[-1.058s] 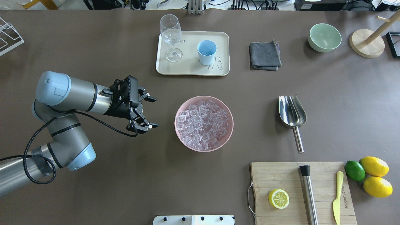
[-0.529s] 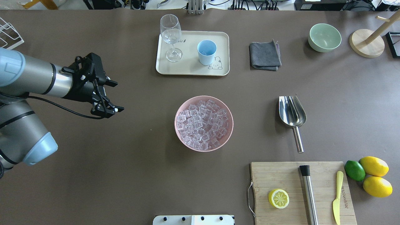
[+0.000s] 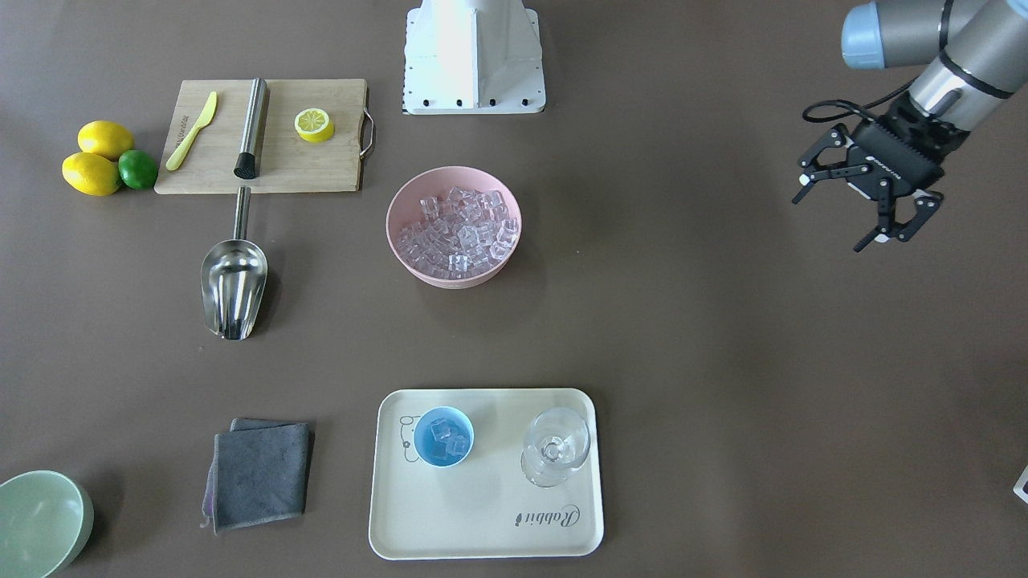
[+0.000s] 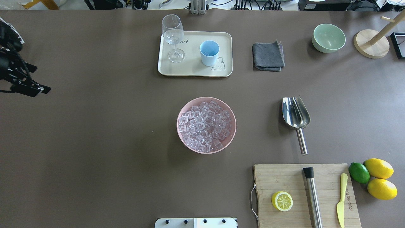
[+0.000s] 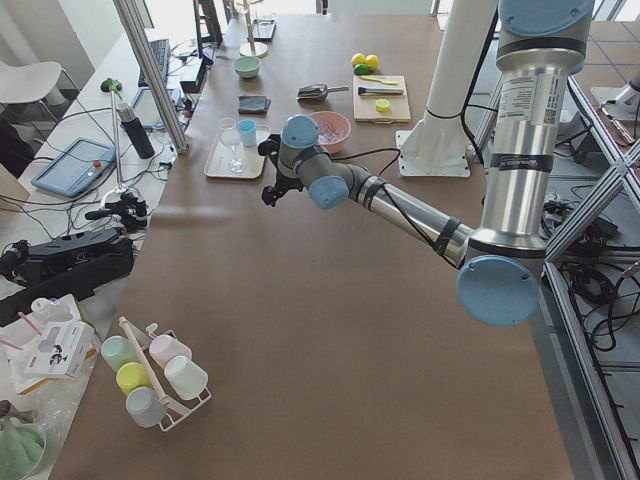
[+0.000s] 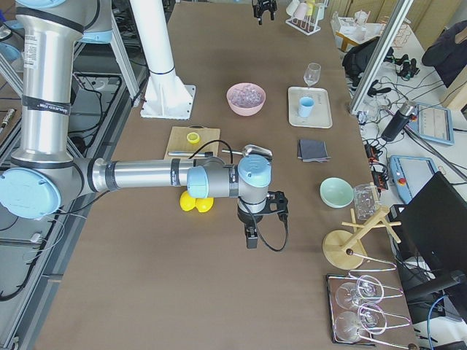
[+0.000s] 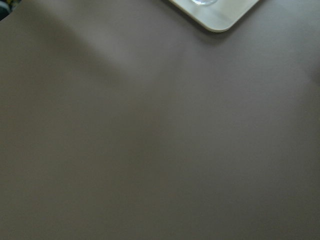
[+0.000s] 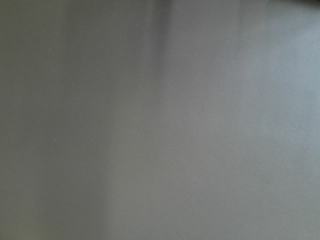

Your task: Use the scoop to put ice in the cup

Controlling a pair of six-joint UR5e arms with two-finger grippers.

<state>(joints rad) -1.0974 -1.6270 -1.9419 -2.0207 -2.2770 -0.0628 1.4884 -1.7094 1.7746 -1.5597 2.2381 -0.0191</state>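
Your left claw hangs spread wide with nothing in it, over bare brown desk far out on the robot's left. Its wrist camera gives you only desk and one corner of the cream rectangular tray.

Your right claw shows only in the side view from the robot's right, over the desk near the yellow lemons. It is spread wide.

Now out from the left claw, toward the robot's right. Well apart sits that tray, and upright on it is the small round light-blue cup, with a few clear glassy ice cubes inside. Just beside the cup, on the side nearer the claw, stands the clear stemmed wine glass.

Closer to the robot's base than the tray is the round pink bowl, heaped with more cubes.

Farthest from the left claw, the shiny steel scoop with a thin rod handle lies flat on the desk. Neither claw touches it. Its handle end lies just short of the bamboo cutting board.
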